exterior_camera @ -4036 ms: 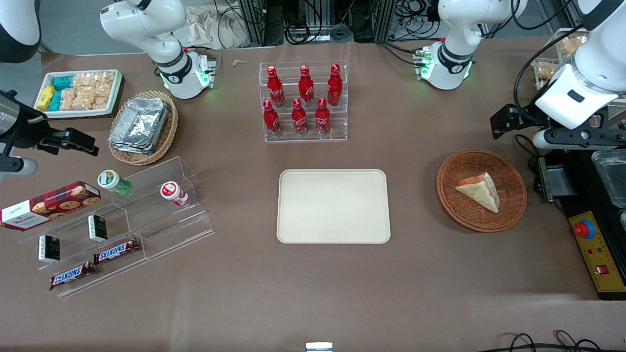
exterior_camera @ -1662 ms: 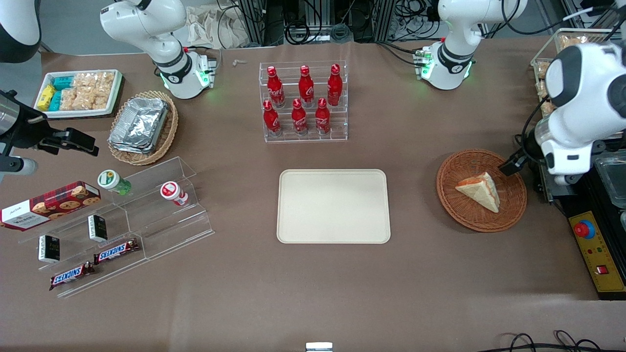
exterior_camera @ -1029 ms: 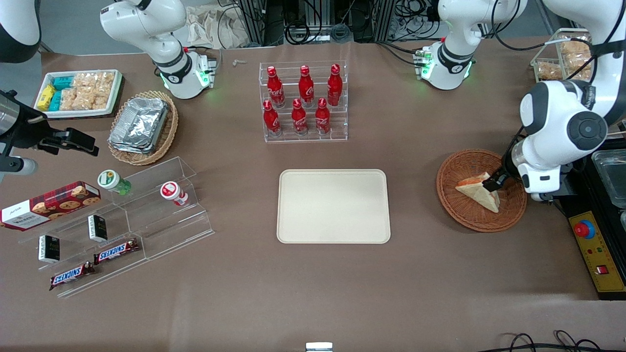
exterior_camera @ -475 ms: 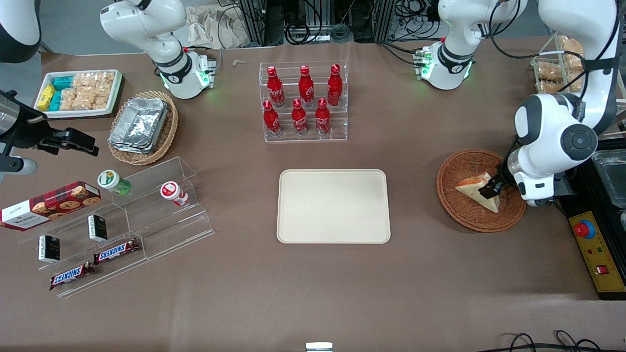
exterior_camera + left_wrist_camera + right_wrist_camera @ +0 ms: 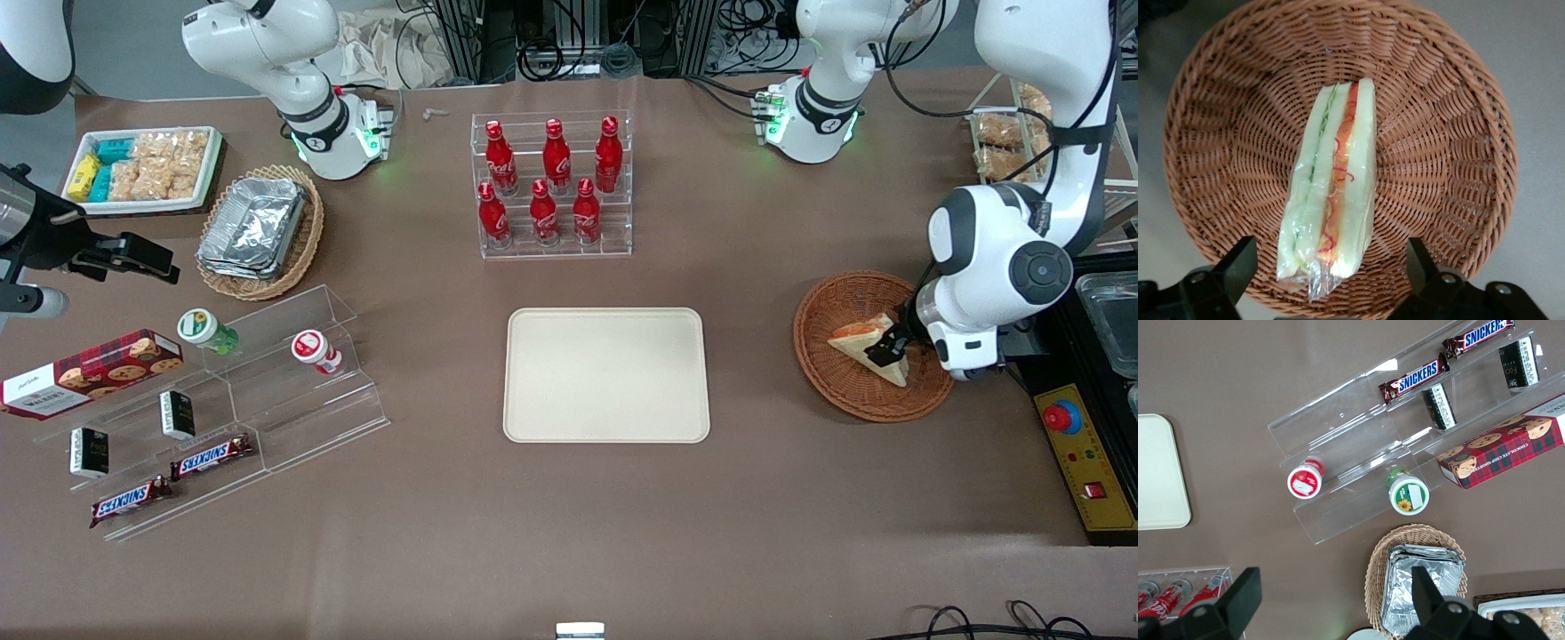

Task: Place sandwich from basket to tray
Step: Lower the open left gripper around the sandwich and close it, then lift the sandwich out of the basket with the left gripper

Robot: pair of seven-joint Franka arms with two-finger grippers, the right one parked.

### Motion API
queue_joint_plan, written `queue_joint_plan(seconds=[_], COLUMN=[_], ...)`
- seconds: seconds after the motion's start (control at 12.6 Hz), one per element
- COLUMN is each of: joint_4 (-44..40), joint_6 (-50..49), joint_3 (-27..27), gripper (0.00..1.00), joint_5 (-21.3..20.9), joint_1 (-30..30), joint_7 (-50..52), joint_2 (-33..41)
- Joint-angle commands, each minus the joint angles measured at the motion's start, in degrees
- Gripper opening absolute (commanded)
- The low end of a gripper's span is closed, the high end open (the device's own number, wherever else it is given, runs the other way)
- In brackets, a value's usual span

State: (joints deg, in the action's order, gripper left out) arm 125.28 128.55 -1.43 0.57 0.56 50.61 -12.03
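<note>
Wrist view shows open gripper (image 5: 1328,273) seemingly straddling sandwich (image 5: 1331,207).

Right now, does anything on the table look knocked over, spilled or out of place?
Nothing stands out. The sandwich lies wrapped in the basket, the open gripper hovers just above it, and the tray sits flat.

"SNICKERS" reads on two chocolate bars (image 5: 1415,378) (image 5: 1478,336) on the clear acrylic stand (image 5: 1358,440); the gripper (image 5: 883,348) hovers over the sandwich (image 5: 867,347), which bears no legible label.
</note>
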Motion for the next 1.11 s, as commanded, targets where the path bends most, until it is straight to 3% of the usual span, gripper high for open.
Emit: queue_joint_plan(seconds=[0.0, 0.55, 0.63, 0.71, 0.87, 0.95, 1.03], joint_4=[1.54, 1.55, 1.55, 1.46, 1.37, 1.28, 1.19], joint_6=[3.02, 6.63, 6.71, 6.89, 7.07, 7.07, 7.07], joint_3=[-0.15, -0.15, -0.15, -0.15, -0.15, -0.15, -0.15], gripper=[1.00, 1.00, 0.96, 0.85, 0.33, 0.14, 0.05], joint_5=[0.66, 0.66, 0.75, 0.66, 0.66, 0.66, 0.66], joint_1=[0.14, 0.14, 0.14, 0.14, 0.14, 0.05, 0.05], joint_7=[1.60, 3.27, 3.27, 3.27, 3.27, 3.27, 3.27], joint_2=[-0.62, -3.96, -4.14, -4.40, -4.58, -4.58, -4.58])
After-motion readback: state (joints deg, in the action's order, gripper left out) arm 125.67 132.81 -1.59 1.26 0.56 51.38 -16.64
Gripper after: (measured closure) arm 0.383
